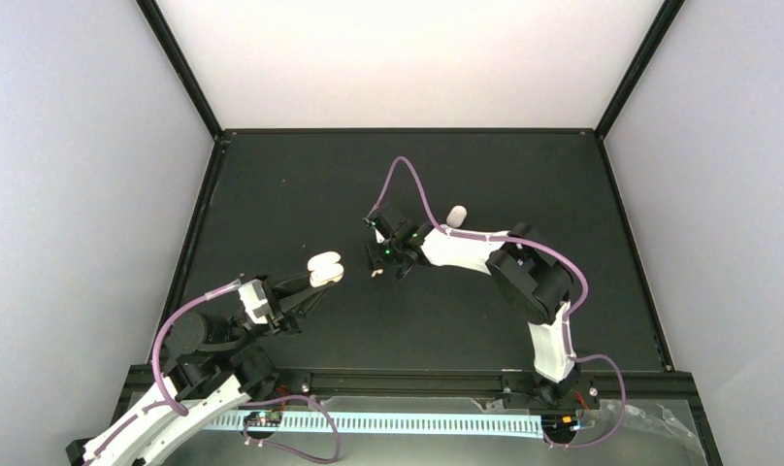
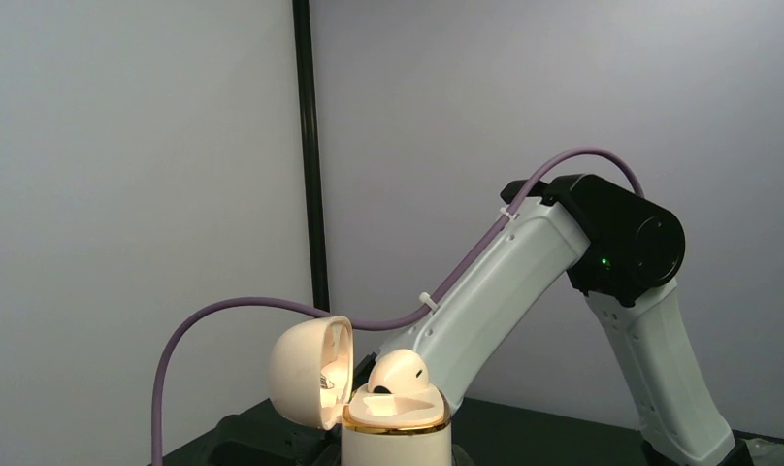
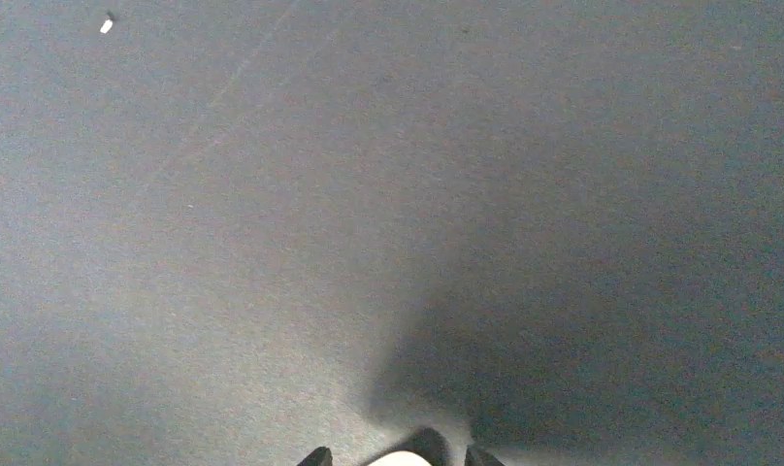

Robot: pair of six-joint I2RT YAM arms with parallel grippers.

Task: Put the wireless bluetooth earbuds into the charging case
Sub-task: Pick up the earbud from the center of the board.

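Note:
My left gripper [image 1: 313,280] is shut on the cream-white charging case [image 1: 325,266] and holds it above the table. In the left wrist view the case stands upright with its lid [image 2: 309,372] swung open to the left. Its gold-rimmed base [image 2: 396,432] holds one pale earbud [image 2: 400,371], seated in the far slot. My right gripper [image 1: 380,260] hovers just right of the case. A second tiny pale earbud [image 1: 375,274] sits at its tips. In the right wrist view this earbud [image 3: 400,459] shows between the two dark fingertips [image 3: 316,456] at the bottom edge.
A plain white pill-shaped capsule [image 1: 456,215] lies on the dark mat behind the right arm's wrist. A small white speck [image 3: 107,25] lies on the mat far ahead of the right gripper. A black frame rims the mat [image 1: 272,194].

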